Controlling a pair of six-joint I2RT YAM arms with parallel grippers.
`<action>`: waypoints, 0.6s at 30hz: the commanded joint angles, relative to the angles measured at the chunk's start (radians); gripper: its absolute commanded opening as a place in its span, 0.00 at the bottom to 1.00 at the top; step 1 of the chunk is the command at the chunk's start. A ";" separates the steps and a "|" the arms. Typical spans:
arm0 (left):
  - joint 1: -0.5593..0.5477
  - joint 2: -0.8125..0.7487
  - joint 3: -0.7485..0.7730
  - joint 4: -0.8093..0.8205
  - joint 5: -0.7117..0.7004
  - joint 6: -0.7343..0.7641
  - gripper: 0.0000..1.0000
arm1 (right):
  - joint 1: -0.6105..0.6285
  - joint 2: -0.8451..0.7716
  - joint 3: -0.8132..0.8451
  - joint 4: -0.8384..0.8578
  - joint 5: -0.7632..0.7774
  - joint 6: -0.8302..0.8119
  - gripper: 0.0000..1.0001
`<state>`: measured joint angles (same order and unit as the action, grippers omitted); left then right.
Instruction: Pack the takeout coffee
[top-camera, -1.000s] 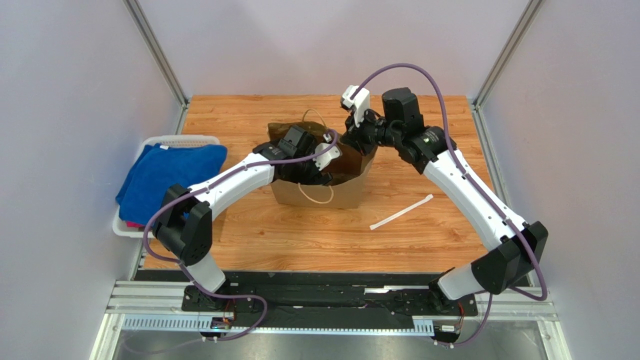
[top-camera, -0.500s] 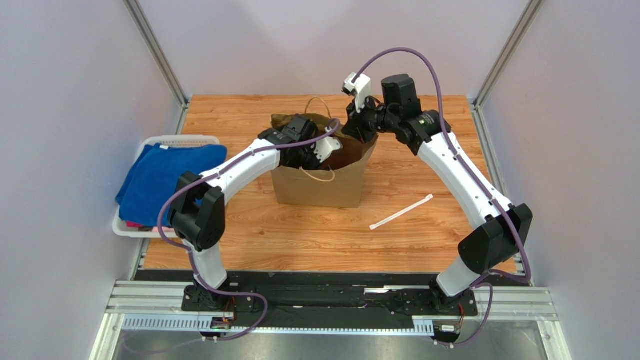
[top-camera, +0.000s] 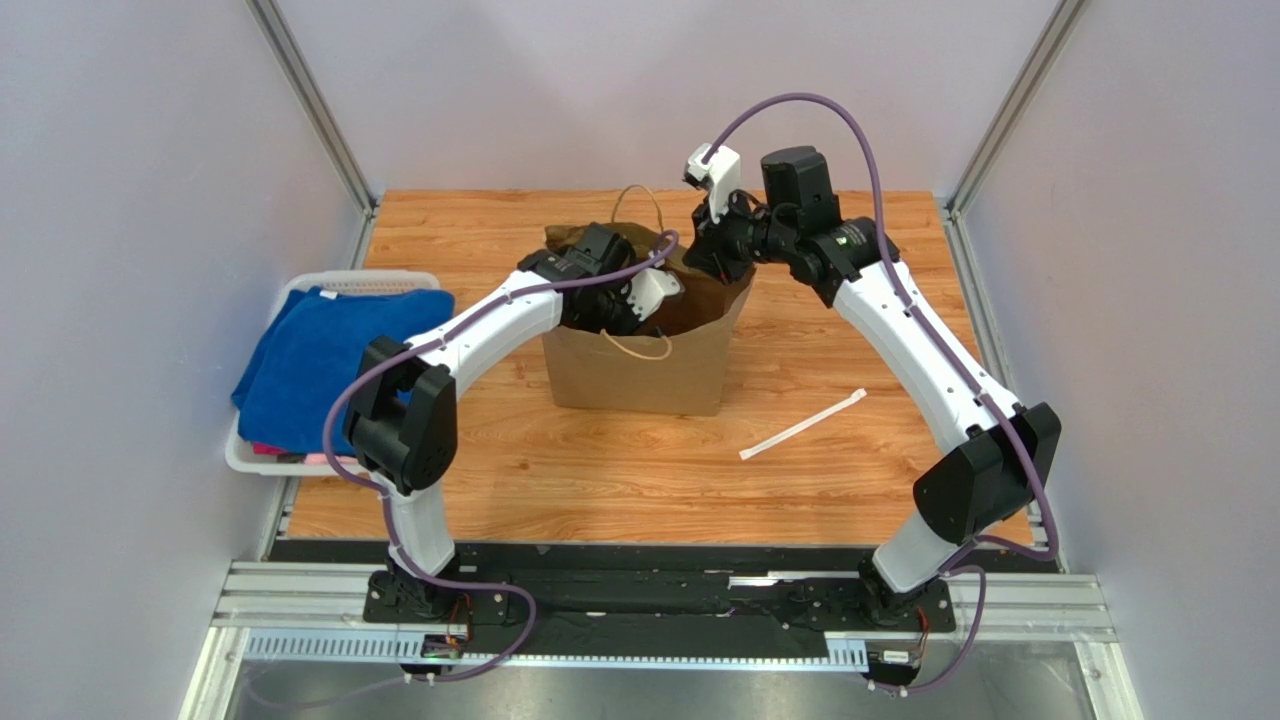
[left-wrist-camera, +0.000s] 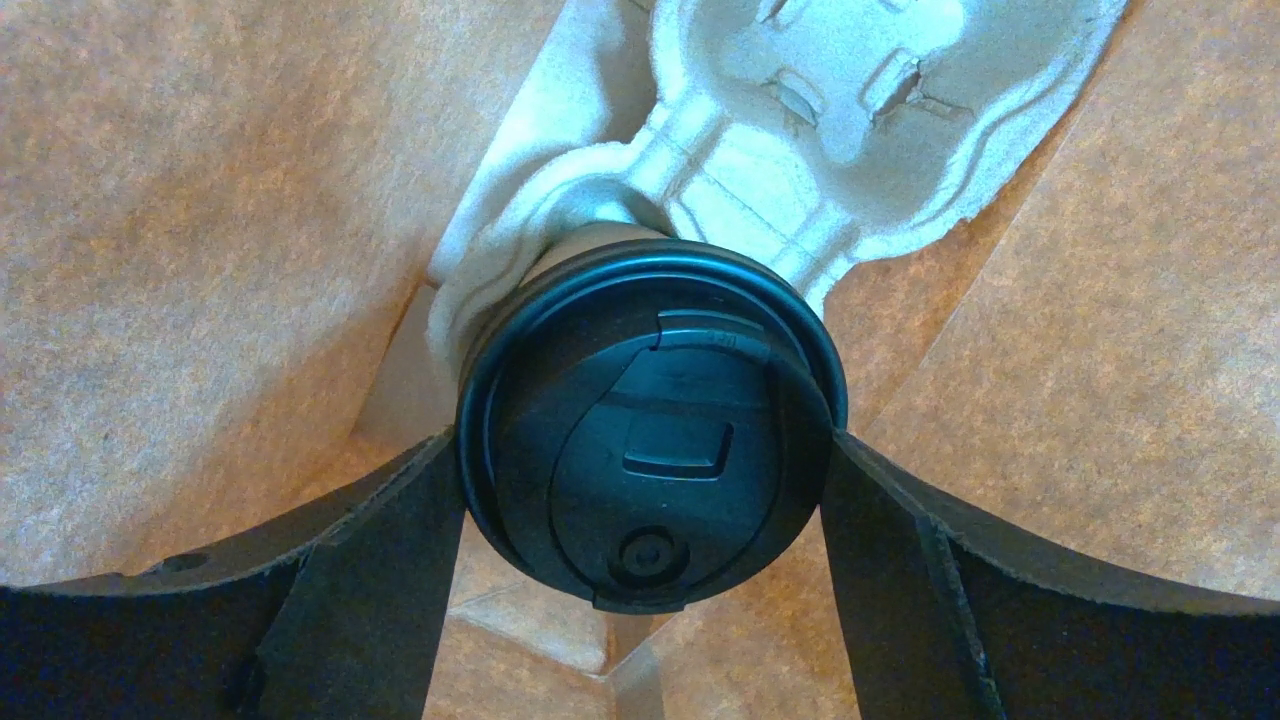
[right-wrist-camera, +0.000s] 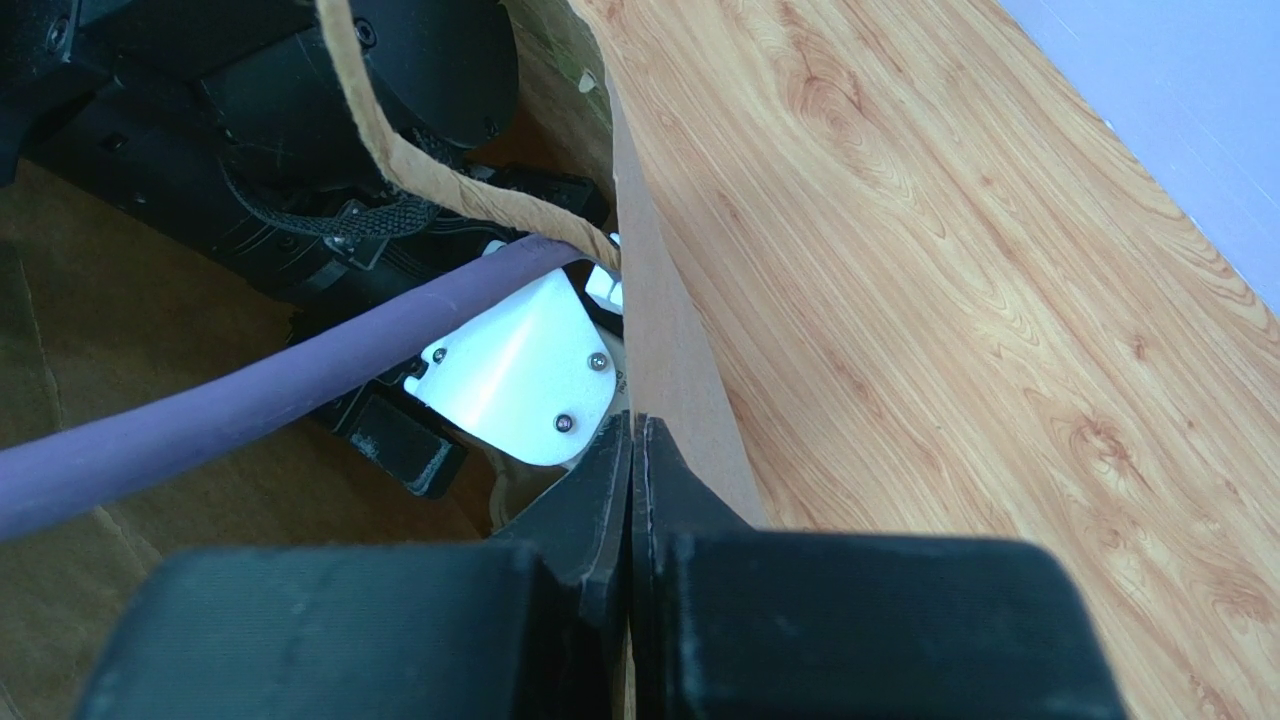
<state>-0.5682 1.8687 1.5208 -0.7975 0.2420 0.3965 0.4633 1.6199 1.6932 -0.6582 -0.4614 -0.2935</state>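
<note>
The left end effector (left-wrist-camera: 646, 503) reaches down into the tall brown paper bag (top-camera: 639, 372). Its wide-set fingers clasp the small kraft paper cup with a round black lid (left-wrist-camera: 649, 435). The lid faces the wrist, and the cup's long axis runs straight down to the grey moulded pulp tray (left-wrist-camera: 781, 90). The right end effector (right-wrist-camera: 633, 450), pressed together, pinches the bag's rim.

R gripper (right-wrist-camera: 634, 438) sits bottom centre, both black fingers (right-wrist-camera: 601, 495) pressed together w/ no gap, thin wall of the paper bag (right-wrist-camera: 679, 375) pinched between the tips. Bag rim curls up & left from there. Inside the bag, left of the wall: black left arm (right-wrist-camera: 226, 150), white cover plate (right-wrist-camera: 519, 368) w/ small screws, purple cable (right-wrist-camera: 226, 408) running diagonally across it. Right of the bag: wood-grain table (right-wrist-camera: 977, 300). Pale blue wall (right-wrist-camera: 1187, 90) in top-right corner.
</note>
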 joint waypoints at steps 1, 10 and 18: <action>0.007 0.153 -0.106 -0.115 -0.102 0.007 0.17 | -0.003 -0.005 0.026 -0.035 0.004 -0.016 0.00; 0.002 0.113 -0.025 -0.127 -0.078 -0.019 0.51 | -0.018 -0.020 0.008 -0.035 -0.010 -0.041 0.00; -0.041 0.064 0.009 -0.129 -0.095 -0.050 0.93 | -0.031 -0.026 0.005 -0.031 -0.022 -0.041 0.00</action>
<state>-0.5865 1.8790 1.5742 -0.8413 0.2165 0.3809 0.4416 1.6199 1.6932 -0.6632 -0.4725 -0.3199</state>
